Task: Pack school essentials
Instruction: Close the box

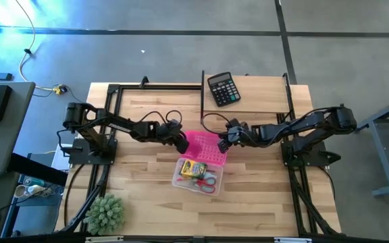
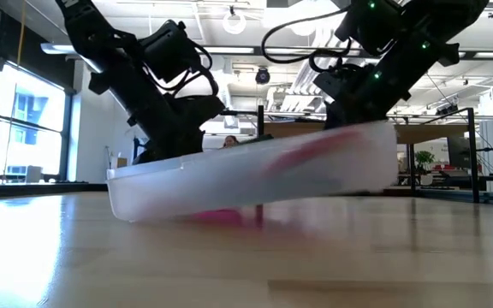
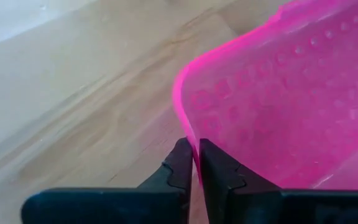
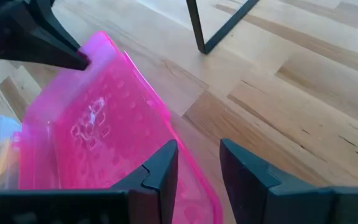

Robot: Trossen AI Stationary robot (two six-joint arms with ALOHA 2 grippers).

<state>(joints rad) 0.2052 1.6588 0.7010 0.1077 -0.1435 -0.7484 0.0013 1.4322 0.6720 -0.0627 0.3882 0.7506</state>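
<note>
- Lying between the 2 grippers is the pink lid (image 1: 206,146), its long axis running from one tool to the other; the open clear box (image 1: 198,175) is sitting just beyond it, toward the table's near edge, touching or nearly touching the lid's long side.
- Holding the school essentials is that box: the yellow-green crayon box (image 1: 194,168) and the red-handled scissors (image 1: 208,183) are showing inside it; the smaller pieces are too small to tell apart.
- Pinching one short end of the lid is the left gripper (image 3: 196,163): its 2 fingers are pressed together on the thin pink rim, which is passing straight between the tips.
- Working at the opposite short end is the right gripper (image 4: 197,158): its fingers are standing a little apart, 1 over the lid's edge and 1 outside it, and I cannot tell whether they are gripping the rim or only straddling it.
- Sitting about equally near the lid's ends, both arms are sharing it; neither is nearer the box.
- Judging from this layout, the coming move is turning the lid and the box together, the lid still open beside the box, its long axis slanting.
</note>
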